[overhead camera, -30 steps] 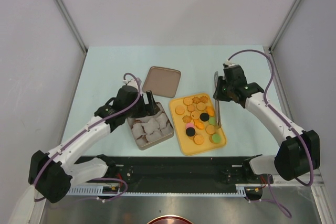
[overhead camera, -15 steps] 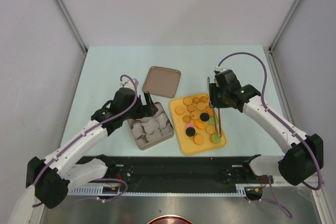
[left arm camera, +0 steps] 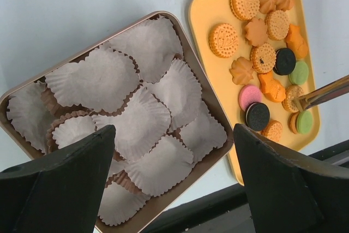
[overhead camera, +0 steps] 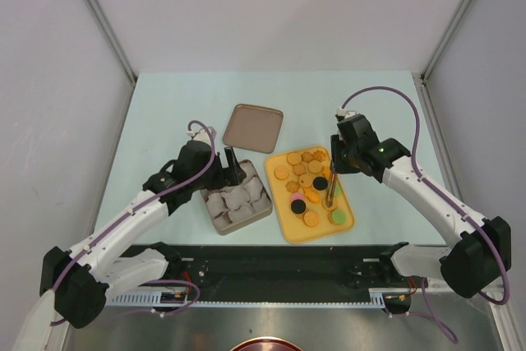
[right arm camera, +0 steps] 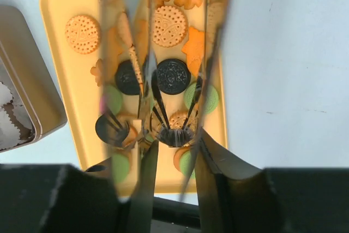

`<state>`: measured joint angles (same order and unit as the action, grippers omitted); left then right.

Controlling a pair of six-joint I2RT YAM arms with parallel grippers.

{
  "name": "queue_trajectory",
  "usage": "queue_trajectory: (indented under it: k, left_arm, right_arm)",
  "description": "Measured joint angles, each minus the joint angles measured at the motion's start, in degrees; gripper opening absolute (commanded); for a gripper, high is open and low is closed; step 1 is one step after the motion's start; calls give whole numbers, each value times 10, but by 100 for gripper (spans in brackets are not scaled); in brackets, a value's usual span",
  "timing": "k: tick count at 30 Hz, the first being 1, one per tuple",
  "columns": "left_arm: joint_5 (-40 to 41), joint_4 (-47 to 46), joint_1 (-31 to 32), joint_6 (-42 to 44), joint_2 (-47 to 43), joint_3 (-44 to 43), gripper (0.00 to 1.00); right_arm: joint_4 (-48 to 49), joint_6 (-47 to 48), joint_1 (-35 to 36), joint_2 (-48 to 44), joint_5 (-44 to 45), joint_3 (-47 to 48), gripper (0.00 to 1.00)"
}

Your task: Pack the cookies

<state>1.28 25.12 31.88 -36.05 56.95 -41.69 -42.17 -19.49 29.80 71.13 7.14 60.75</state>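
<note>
The cookies (overhead camera: 311, 180) lie on a yellow tray (overhead camera: 275, 192): mostly orange-tan, a few black, green and pink. My right gripper (overhead camera: 342, 158) is shut on metal tongs (overhead camera: 331, 191) whose tips reach down among the cookies at the tray's right side. In the right wrist view my gripper (right arm camera: 175, 159) holds the tongs (right arm camera: 150, 53), their tips close together over a tan cookie (right arm camera: 180, 119). My left gripper (overhead camera: 233, 167) is open and empty above the brown tin (overhead camera: 268, 203). In the left wrist view my gripper (left arm camera: 174, 189) hovers over the white paper cups (left arm camera: 142, 118); the cookies (left arm camera: 262, 58) lie to the right.
The brown tin (left arm camera: 203, 83), filled with paper cups, stands just left of the yellow tray (left arm camera: 204, 9). Its lid (overhead camera: 253, 127) lies behind them on the pale table. White walls close in the sides and back.
My right arm has shifted slightly left over the tray, and the tongs have turned a little. My left gripper has barely shifted above the tin.
</note>
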Motion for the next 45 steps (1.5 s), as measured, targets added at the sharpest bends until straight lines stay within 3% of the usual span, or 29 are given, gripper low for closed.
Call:
queue_trajectory:
  k: [6, 9, 17, 24, 36, 45]
  left_arm:
    - [0, 0, 0, 0, 0, 0, 93]
    - [-1, 0, 0, 0, 0, 0, 93]
    - [-29, -2, 0, 2, 0, -2, 94]
    - [-59, -10, 0, 6, 0, -4, 93]
    - [-50, -9, 0, 12, -51, -4, 94]
    - [-34, -3, 0, 12, -37, -4, 94]
  right_arm:
    - [-9, -5, 0, -3, 7, 3, 6]
    - [-42, -4, -10, -3, 14, 29, 0]
    - [-138, 11, -136, 13, 26, 194, 0]
    - [-133, 23, -234, 168, 39, 245, 0]
    - [-71, 24, -264, 372, 25, 295, 0]
    - [-44, 26, -268, 511, 15, 356, 10]
